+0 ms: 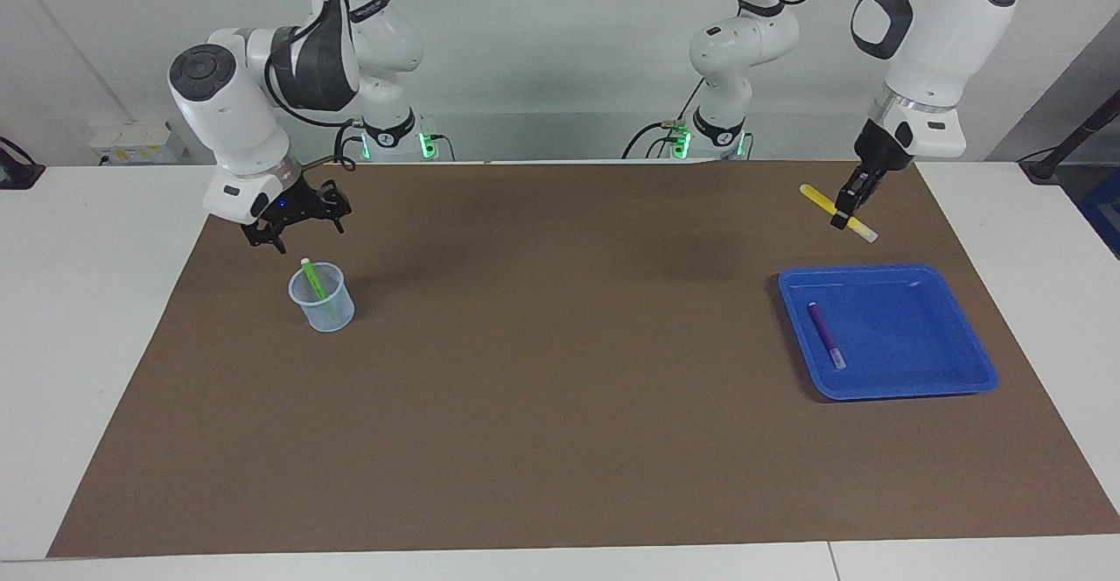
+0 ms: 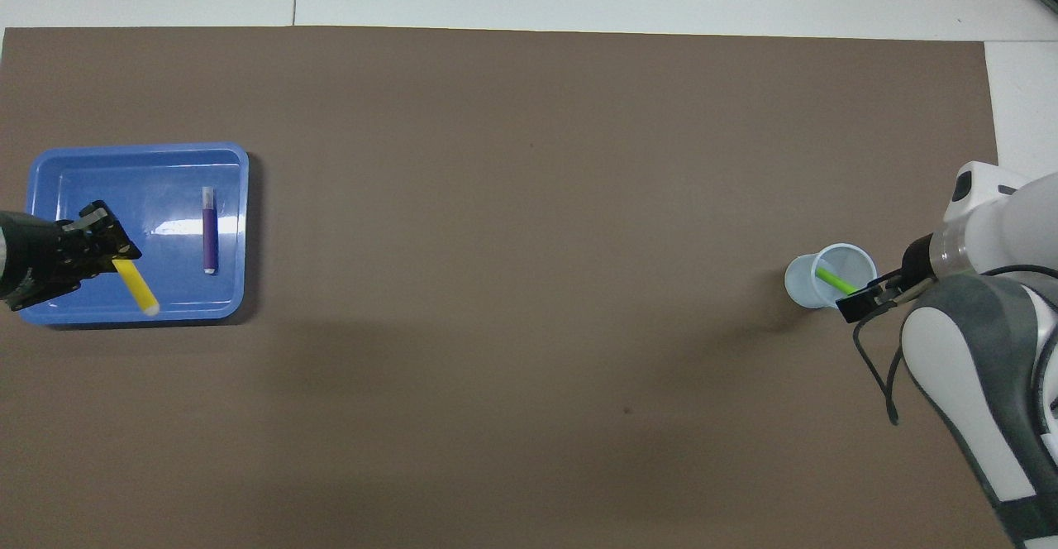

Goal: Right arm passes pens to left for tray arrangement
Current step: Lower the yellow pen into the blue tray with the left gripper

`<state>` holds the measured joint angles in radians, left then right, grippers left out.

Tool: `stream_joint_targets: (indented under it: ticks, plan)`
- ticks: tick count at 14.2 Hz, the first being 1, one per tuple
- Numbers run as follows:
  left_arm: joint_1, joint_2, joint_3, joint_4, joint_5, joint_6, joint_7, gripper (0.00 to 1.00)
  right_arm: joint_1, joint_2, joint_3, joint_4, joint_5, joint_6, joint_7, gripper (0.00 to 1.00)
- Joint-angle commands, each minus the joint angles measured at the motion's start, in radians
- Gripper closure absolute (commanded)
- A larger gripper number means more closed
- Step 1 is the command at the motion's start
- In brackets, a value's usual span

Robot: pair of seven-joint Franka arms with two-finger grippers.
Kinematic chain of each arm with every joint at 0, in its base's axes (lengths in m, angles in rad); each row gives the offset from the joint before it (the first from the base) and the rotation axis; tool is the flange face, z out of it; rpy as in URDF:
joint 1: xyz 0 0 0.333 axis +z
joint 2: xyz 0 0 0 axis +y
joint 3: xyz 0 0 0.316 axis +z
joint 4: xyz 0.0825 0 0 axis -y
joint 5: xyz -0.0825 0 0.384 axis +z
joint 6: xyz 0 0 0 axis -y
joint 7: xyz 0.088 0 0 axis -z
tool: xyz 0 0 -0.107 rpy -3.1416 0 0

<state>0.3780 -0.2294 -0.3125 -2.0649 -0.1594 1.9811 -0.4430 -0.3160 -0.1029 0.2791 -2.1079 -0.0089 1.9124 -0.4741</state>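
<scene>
While the left gripper [image 1: 847, 213] hangs in the air over the tray's [image 1: 954, 384] edge nearest the robots, you are in the placing step for the second pen. Its jaws are clamped on the yellow pen [image 1: 837, 213], gripped near mid-length, the barrel held roughly level. The purple pen [image 1: 825, 335] already lies flat inside the tray, toward the side that faces the middle of the table. The green pen [image 1: 313, 280] stands tilted in the small translucent cup [image 1: 323, 299] at the right arm's end of the brown mat [image 1: 560, 441] — so by my reckoning one pen is placed, one is in the air, one is yet to be fetched.

Your next move for the left arm, as I judge it, is to lower the yellow pen into the open floor of the tray, clear of the purple one, and keep it level before letting go; released from this height, it could bounce or roll against the rim.

The right gripper [image 1: 295, 220] hovers over the mat just beside the cup, on the cup's robot side, touching nothing — its jaws stand wide and empty. It looks well placed to come down on the green pen's upper end, which sticks up above the cup's lip.
</scene>
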Motion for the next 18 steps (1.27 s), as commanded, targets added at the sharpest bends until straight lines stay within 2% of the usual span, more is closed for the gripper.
stream_joint_targets:
  ticks: [1,2,5,7,10,11,15,16,18]
  plan:
    - [0.064,-0.044,-0.008,-0.038,0.003,-0.010,0.217,1.00,-0.021,-0.055,0.017,-0.070,-0.017,0.033,-0.041,0.05]
    - [0.082,-0.044,-0.008,-0.041,0.003,-0.010,0.295,1.00,-0.024,-0.058,0.015,-0.079,-0.017,0.036,-0.052,0.10]
    - [0.099,-0.042,-0.008,-0.053,0.004,0.004,0.403,1.00,-0.052,-0.057,0.015,-0.103,-0.019,0.091,-0.057,0.12]
    - [0.107,-0.027,-0.010,-0.067,0.038,0.056,0.451,1.00,-0.054,-0.052,0.015,-0.121,-0.019,0.147,-0.060,0.14]
    - [0.108,0.043,-0.010,-0.090,0.060,0.157,0.477,1.00,-0.074,-0.038,0.017,-0.141,-0.019,0.204,-0.057,0.15]
    - [0.108,0.070,-0.010,-0.089,0.076,0.180,0.490,1.00,-0.075,-0.040,0.017,-0.150,-0.019,0.215,-0.058,0.21]
    - [0.111,0.191,-0.008,-0.083,0.103,0.312,0.527,1.00,-0.101,-0.034,0.017,-0.184,-0.019,0.220,-0.048,0.24]
    - [0.110,0.217,-0.010,-0.083,0.109,0.346,0.527,1.00,-0.103,-0.031,0.017,-0.184,-0.017,0.220,-0.046,0.30]
    - [0.110,0.255,-0.010,-0.080,0.121,0.390,0.530,1.00,-0.113,-0.026,0.017,-0.187,-0.016,0.221,-0.041,0.32]
